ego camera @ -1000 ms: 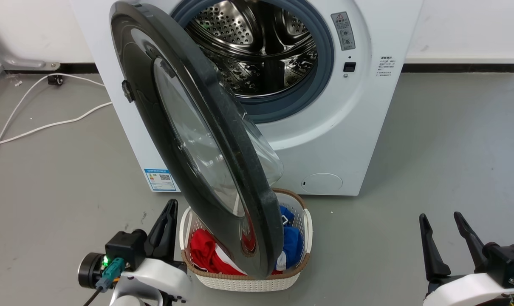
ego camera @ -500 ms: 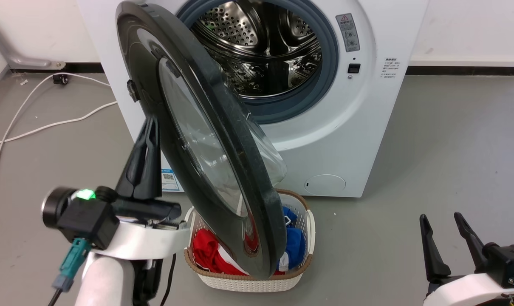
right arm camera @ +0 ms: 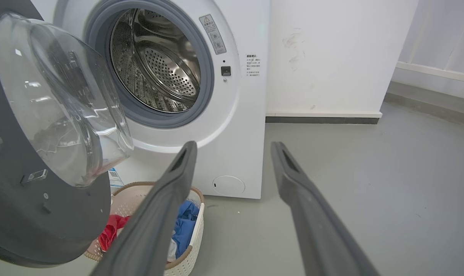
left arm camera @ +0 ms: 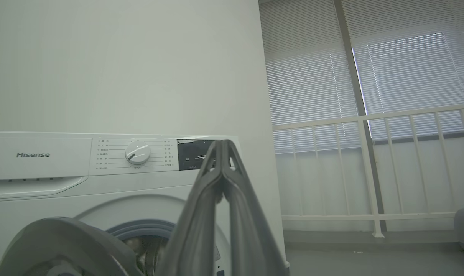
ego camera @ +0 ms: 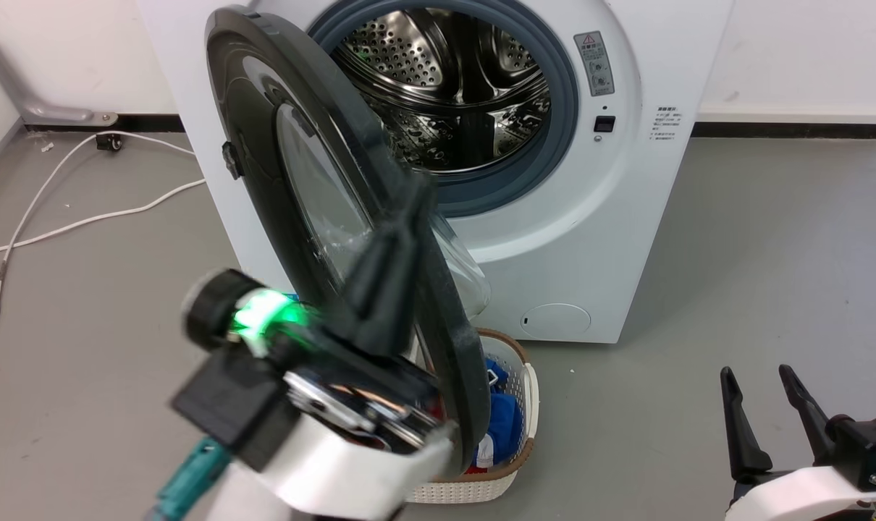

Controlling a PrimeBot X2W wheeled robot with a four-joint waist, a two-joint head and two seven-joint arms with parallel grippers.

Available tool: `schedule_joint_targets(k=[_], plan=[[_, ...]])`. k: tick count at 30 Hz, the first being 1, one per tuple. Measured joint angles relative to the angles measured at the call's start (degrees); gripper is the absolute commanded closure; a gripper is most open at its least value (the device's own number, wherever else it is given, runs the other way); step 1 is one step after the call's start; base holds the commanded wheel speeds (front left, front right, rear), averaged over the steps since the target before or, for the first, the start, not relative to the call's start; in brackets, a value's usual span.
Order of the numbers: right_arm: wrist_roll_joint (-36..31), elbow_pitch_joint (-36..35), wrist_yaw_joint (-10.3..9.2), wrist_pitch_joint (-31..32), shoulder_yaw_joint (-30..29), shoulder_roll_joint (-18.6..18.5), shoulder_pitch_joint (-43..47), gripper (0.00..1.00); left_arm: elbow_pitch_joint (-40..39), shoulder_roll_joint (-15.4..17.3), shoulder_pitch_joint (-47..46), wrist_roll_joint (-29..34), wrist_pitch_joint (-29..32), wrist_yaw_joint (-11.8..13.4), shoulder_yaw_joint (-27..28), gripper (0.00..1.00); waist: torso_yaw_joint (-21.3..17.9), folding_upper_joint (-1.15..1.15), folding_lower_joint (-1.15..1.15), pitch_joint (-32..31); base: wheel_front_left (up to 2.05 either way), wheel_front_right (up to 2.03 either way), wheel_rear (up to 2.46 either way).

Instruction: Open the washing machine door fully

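The white washing machine (ego camera: 590,239) stands ahead with its steel drum (ego camera: 452,79) exposed. The glossy black washing machine door (ego camera: 257,145) hangs about half open, hinged on the left, its rim swung toward me. My left gripper (ego camera: 416,195) is raised and blurred, shut on nothing, its tips in front of the door's outer rim; contact cannot be told. In the left wrist view the shut left gripper (left arm camera: 222,145) points at the control panel, above the door (left arm camera: 63,245). My right gripper (ego camera: 756,373) rests open at the lower right, far from the door (right arm camera: 44,214).
A white laundry basket (ego camera: 514,463) with red and blue clothes sits on the floor under the door's lower rim. A white cable (ego camera: 83,217) trails over the grey floor at the left. A wall stands behind the machine, and a railing (left arm camera: 370,119) by a window.
My left arm has risen from the lower left and swung right, up in front of the door's rim. The door's angle and the right gripper look unchanged.
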Motion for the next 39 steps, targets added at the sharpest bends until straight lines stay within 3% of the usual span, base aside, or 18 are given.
schedule_joint_targets(k=[8, 15, 20, 27, 35, 39], plan=[[0.0, 0.41, 0.0, -0.03, -0.62, 0.0, 0.03, 0.0, 0.56, 1.02, 2.53, -7.12, 8.82, -0.67, -12.8, 1.0, 0.66, 0.0, 0.0, -0.14, 0.0, 0.0, 0.0], [0.0, 0.74, -0.01, 0.04, -0.24, 0.01, -0.07, 0.0, 8.51, 2.6, 5.15, -13.13, 14.14, -0.76, -21.43, 1.0, 0.37, 0.0, 0.0, 0.12, 0.0, 0.0, 0.0], [0.01, 1.18, 0.0, 0.03, -0.24, 0.02, -0.12, 0.0, 17.15, 3.41, 5.27, -13.45, 14.45, -0.13, -20.91, 1.0, -0.65, 0.0, 0.0, 0.3, 0.0, 0.0, 0.0], [0.09, 1.77, 0.0, -0.05, -0.02, 0.02, -0.17, 0.0, 25.73, 2.63, 3.81, -13.62, 11.27, 2.74, -17.56, 1.0, -2.06, 0.0, 0.0, 0.59, 0.0, 0.0, 0.0], [0.18, 1.98, 0.0, -0.32, 0.01, 0.02, -0.25, 0.0, 31.55, 2.31, 2.5, -13.02, 7.42, 6.19, -14.26, 1.0, -2.81, 0.0, 0.0, 1.12, 0.0, 0.0, 0.0], [0.16, 1.94, -0.01, -0.41, -0.33, 0.02, -0.28, 0.0, 32.72, 2.05, 2.04, -12.54, 5.94, 6.64, -14.26, 1.0, -2.37, 0.0, 0.0, 1.4, 0.0, 0.0, 0.0]])
